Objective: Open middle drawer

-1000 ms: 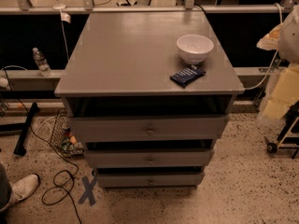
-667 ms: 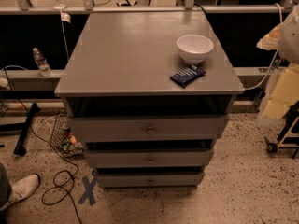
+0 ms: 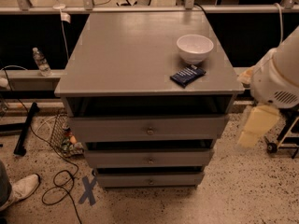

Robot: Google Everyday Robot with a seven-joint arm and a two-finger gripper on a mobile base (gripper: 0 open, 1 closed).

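The gripper (image 3: pixel 256 125), spread fully open, hung at three o'clock, well apart from the closed middle drawer (image 3: pixel 117 158) at six, apparently needing next to reach its knob (image 3: pixel 150 160).

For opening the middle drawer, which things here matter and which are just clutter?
Job: middle drawer, its knob; gripper, hanging right of the cabinet.
Lying about: white bowl, dark packet, water bottle, floor cables.
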